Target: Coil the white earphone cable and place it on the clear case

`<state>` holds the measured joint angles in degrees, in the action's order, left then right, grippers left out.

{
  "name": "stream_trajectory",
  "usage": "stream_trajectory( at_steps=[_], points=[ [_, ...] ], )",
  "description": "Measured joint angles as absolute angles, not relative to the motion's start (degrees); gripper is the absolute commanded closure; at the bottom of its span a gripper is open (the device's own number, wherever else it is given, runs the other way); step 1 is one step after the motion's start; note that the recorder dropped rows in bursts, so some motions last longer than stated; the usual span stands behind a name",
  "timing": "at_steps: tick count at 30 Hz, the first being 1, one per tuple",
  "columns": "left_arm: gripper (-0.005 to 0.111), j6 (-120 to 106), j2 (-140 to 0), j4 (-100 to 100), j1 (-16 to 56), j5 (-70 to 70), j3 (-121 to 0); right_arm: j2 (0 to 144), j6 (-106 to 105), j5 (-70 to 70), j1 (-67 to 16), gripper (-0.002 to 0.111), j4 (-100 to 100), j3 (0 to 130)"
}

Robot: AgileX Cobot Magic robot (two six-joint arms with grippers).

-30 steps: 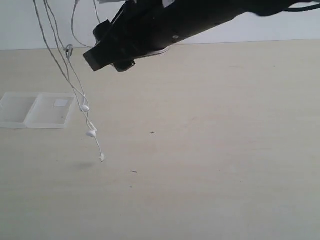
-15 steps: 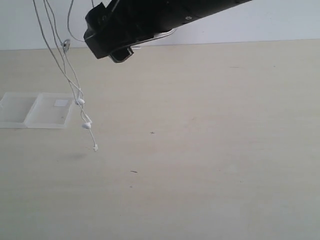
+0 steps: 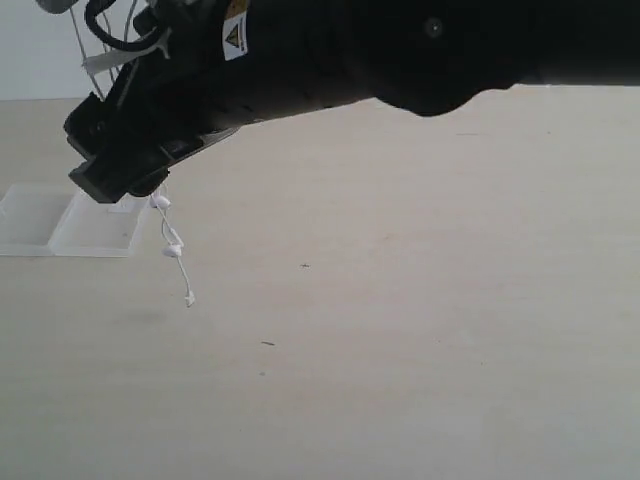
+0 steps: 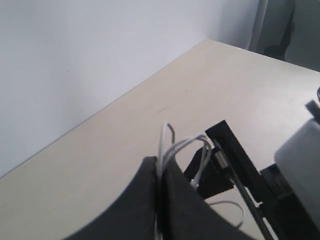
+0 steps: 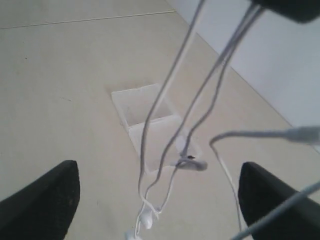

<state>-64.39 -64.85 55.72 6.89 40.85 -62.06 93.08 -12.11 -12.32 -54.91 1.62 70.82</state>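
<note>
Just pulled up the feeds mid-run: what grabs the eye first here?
The black right arm fills the top of the exterior view. Below its tip, the white earphone cable dangles above the table beside the clear case; the left gripper pinches its strands.

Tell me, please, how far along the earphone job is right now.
Done: the white earphone cable is off the table, several loops pinched in the shut left gripper. In hand: the open right gripper is at the hanging strands. To do: the earbuds and plug dangle loose near the clear case, which holds nothing yet.
</note>
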Motion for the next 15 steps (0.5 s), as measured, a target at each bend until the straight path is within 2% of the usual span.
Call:
stream_trajectory(
  at_steps=[10,15],
  points=[
    [0.107,-64.39,-64.85,56.59,6.89,40.37,-62.06,95.78,-9.76,-3.12,-54.91,0.028,2.72,70.82],
    [0.107,-64.39,-64.85,56.59,6.89,39.55,-62.06,93.33,-6.39,-12.07,-55.13,0.029,4.45,70.82]
  ],
)
